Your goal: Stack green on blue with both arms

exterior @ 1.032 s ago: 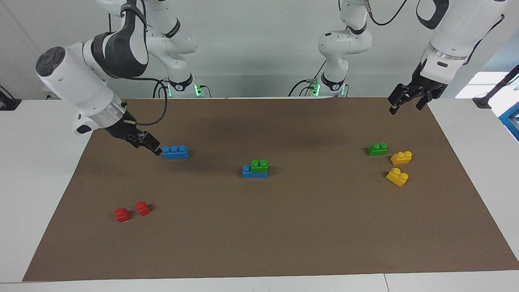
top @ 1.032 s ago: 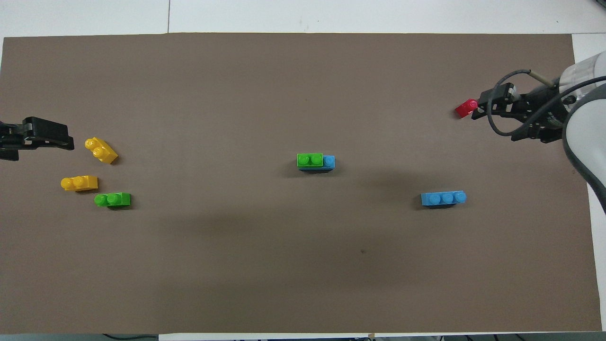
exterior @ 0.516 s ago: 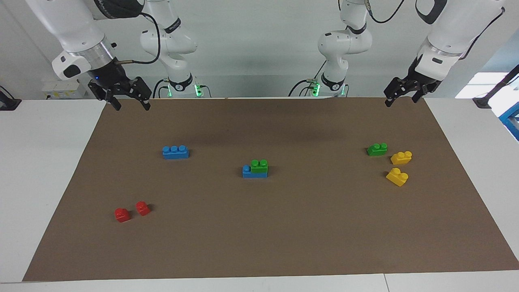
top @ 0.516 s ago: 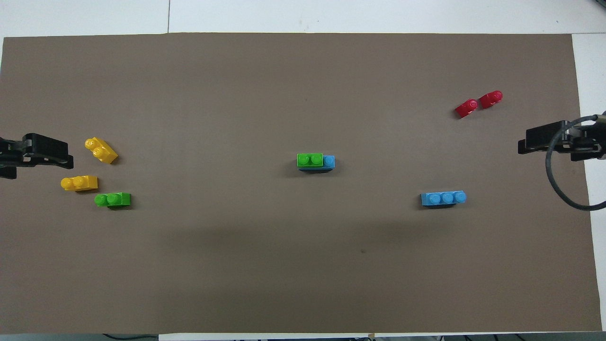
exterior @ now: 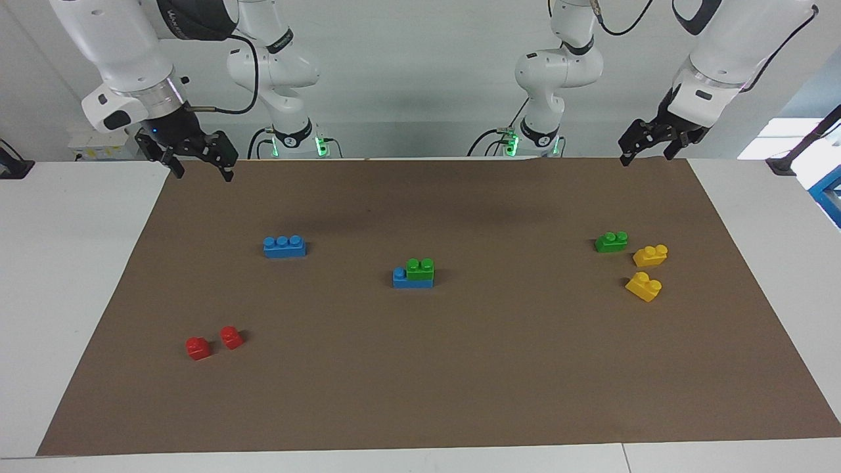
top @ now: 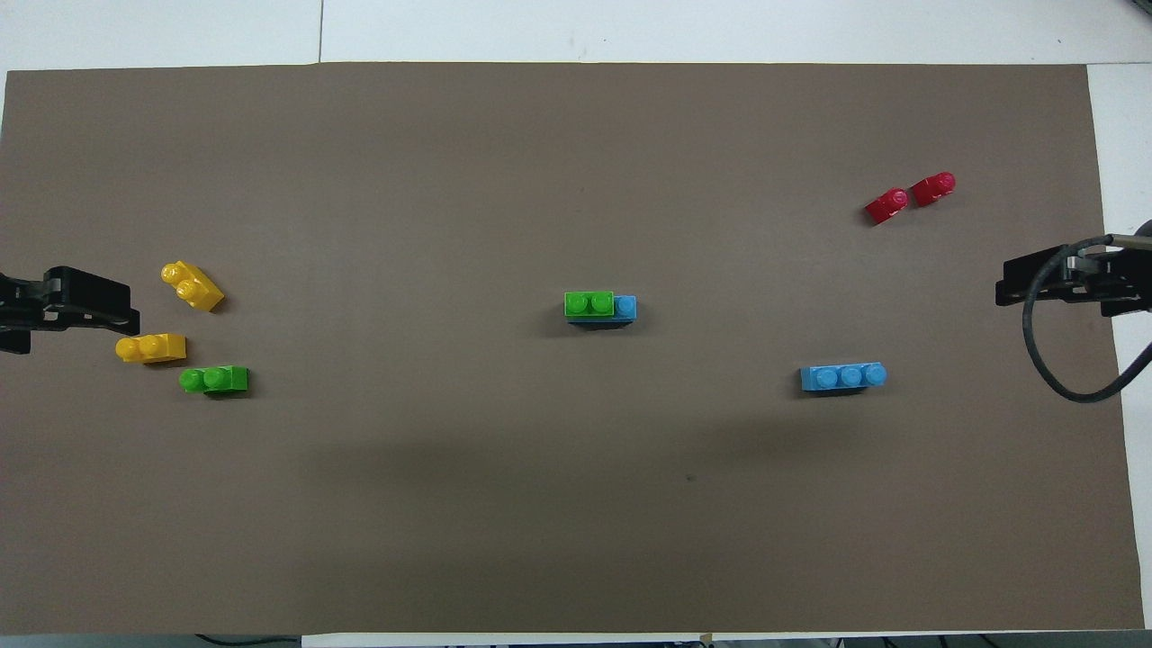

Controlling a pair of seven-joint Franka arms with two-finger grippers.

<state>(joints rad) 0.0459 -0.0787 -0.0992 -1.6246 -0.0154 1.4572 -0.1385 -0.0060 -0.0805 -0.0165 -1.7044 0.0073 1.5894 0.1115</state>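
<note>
A green brick (exterior: 420,267) sits on a blue brick (exterior: 401,278) at the mat's middle, leaving one blue stud uncovered; the stack also shows in the overhead view (top: 589,303). A second blue brick (exterior: 284,246) (top: 843,376) lies alone toward the right arm's end. A second green brick (exterior: 611,242) (top: 214,379) lies alone toward the left arm's end. My right gripper (exterior: 202,175) (top: 1003,281) hangs open and empty over the mat's edge at its own end. My left gripper (exterior: 645,159) (top: 126,310) hangs open and empty over the mat's edge at its own end.
Two yellow bricks (exterior: 650,255) (exterior: 644,286) lie beside the loose green brick, a little farther from the robots. Two small red bricks (exterior: 198,347) (exterior: 231,337) lie farther from the robots than the loose blue brick. A brown mat (exterior: 499,368) covers the table.
My right gripper has left the space above the red bricks, risen and drawn back to the mat's edge at its own end. My left gripper has moved slightly along the mat's edge. No brick moved.
</note>
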